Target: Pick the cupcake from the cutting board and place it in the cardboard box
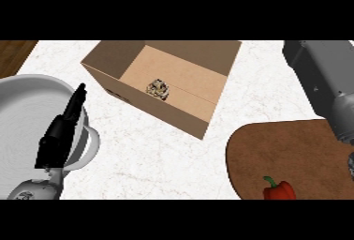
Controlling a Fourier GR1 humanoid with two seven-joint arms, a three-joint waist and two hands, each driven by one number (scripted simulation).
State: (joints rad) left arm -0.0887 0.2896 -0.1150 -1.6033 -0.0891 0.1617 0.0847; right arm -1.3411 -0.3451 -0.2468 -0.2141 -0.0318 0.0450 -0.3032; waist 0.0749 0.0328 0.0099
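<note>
The cupcake [158, 89] lies inside the open cardboard box [117, 92] at the counter's upper middle, against the box's near-left wall. The brown cutting board [276, 150] sits at the lower right. My left hand [61, 130] stands at the left, fingers straight and pointing up, holding nothing, well left of the box. Of my right arm only the grey forearm [325, 79] shows along the right edge; a dark sliver at the far right edge may be its hand, too little to read.
A red bell pepper [278, 189] rests on the cutting board's near edge. A large white round bowl [27, 103] sits at the left, partly under my left hand. The counter is white marble, with a wooden strip [14, 51] at the top left.
</note>
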